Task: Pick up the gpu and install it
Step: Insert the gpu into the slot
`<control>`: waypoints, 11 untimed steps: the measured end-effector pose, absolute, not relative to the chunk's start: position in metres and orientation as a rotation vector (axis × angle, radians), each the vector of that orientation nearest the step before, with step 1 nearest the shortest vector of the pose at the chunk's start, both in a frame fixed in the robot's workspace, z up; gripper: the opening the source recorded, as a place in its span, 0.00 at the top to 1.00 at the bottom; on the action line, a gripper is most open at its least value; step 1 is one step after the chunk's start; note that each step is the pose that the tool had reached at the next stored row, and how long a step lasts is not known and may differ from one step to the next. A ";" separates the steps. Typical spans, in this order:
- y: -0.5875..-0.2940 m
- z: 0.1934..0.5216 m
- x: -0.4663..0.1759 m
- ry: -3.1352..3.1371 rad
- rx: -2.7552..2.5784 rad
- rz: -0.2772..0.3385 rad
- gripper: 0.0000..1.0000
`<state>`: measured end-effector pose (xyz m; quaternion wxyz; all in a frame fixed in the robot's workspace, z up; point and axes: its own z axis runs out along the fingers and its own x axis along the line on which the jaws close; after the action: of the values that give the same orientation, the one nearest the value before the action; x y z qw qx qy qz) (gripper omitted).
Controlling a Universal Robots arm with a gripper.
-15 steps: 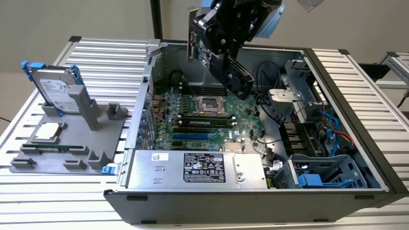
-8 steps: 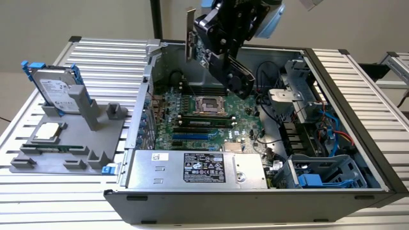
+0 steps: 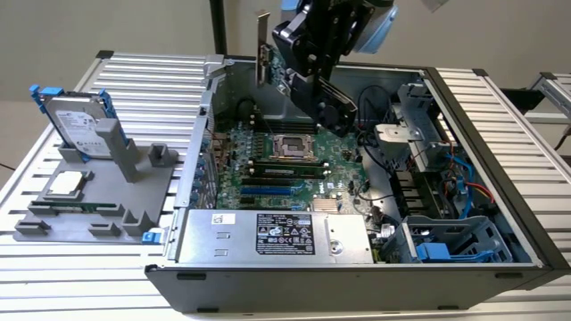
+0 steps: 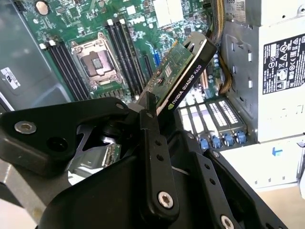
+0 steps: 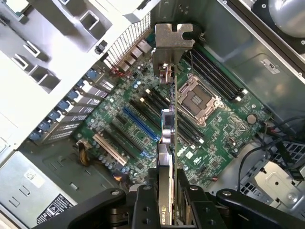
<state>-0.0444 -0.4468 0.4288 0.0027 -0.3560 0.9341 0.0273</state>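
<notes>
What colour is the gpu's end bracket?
Silver: bracket of the gpu, best in the first wrist view.

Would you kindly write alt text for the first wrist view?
The gripper holds the gpu edge-on above the motherboard inside an open computer case, the card's silver bracket at the end away from the gripper.

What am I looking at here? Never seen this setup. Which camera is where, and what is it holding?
One robot arm works over an open computer case lying on a ribbed table. The exterior view comes from a camera off the arm. Both wrist views come from cameras riding on the arm, looking past its pincer onto the green motherboard. The pincer is shut on the gpu, a green card with a black cooler and a silver bracket. The card hangs above the motherboard, not yet seated. At the exterior view's left, a gray fixture holds a hard drive with blue rails.
</notes>
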 end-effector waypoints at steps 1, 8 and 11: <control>-0.447 0.429 -0.044 2.926 -1.126 0.086 1.00; -0.447 0.429 -0.044 2.899 -1.196 0.086 1.00; -0.447 0.429 -0.044 2.888 -1.226 0.086 1.00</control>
<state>-0.0444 -0.4468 0.4295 0.0016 -0.3908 0.9201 0.0274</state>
